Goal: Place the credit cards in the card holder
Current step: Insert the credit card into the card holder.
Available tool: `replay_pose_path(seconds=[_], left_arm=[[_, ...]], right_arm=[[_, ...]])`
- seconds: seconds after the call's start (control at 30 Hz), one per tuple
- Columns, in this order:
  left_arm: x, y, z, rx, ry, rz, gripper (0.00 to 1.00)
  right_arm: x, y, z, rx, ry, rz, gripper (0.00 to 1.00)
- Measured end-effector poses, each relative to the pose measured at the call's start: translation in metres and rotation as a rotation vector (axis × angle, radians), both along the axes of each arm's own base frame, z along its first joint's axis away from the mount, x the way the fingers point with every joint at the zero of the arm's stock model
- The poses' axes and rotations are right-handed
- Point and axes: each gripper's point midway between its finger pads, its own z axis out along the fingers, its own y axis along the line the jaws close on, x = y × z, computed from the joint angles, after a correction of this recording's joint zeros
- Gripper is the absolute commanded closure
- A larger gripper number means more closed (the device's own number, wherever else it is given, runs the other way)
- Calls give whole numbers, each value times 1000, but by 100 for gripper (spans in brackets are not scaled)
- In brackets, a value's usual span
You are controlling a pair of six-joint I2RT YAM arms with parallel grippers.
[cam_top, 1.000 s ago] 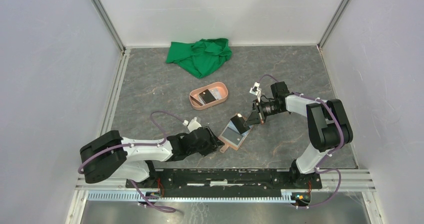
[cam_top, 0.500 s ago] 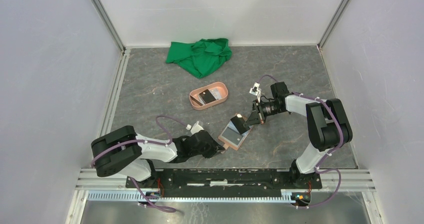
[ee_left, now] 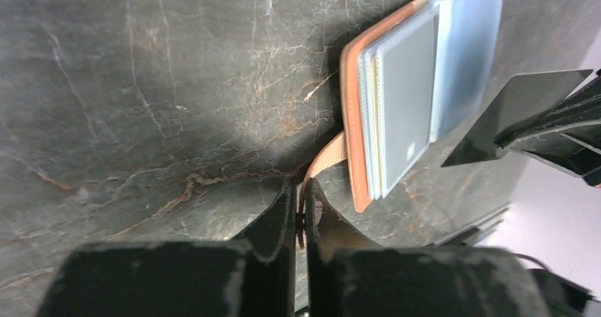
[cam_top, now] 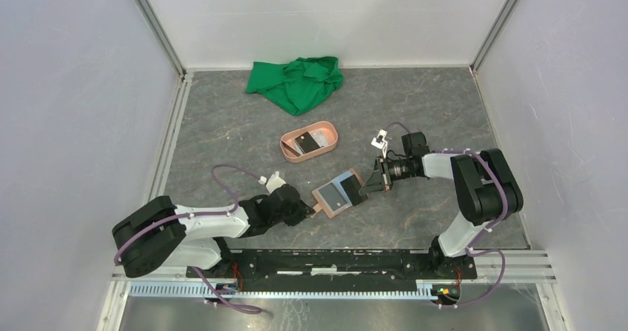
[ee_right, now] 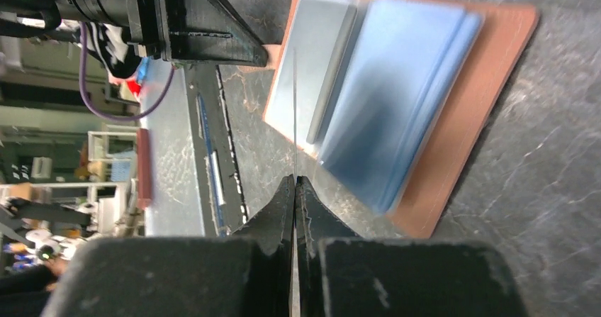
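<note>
Shifted card holder (cam_top: 337, 195) points tab at left pincer (ee_left: 300, 214).

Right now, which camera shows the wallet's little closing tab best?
The left wrist view: the closing tab sits close-up, pinched in the left gripper. The top view shows a tiny sliver; the right wrist view barely shows it.

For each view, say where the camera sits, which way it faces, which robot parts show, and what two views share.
Top external: above, behind the robot, looking down at the table; left gripper and right gripper show.
Left wrist: on left arm, facing past that gripper, shut on the tab of the card holder.
Right wrist: on right arm, facing past that gripper, shut on a credit card.
Wrist views share the card holder.
</note>
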Motion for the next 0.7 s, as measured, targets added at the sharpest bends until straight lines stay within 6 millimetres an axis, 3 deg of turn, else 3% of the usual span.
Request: replay_pose_path(seconds=[0.13,0.37,0.47,0.63,0.7], left_arm=[[3,6,0,90,-15,-57,66],[-3,20,9,215,-70,-182,37],[-1,23,23,219,-137,-222,23],[13,8,69,104,-321,-240,20],[20,2,79,60,-374,-230,20]], right_arm=[[-6,4,-4,12,70,-53,100],[10,12,6,31,82,-117,100],[16,15,9,23,71,-127,100],[28,27,17,9,13,-109,100],[29,30,16,2,8,-99,100]])
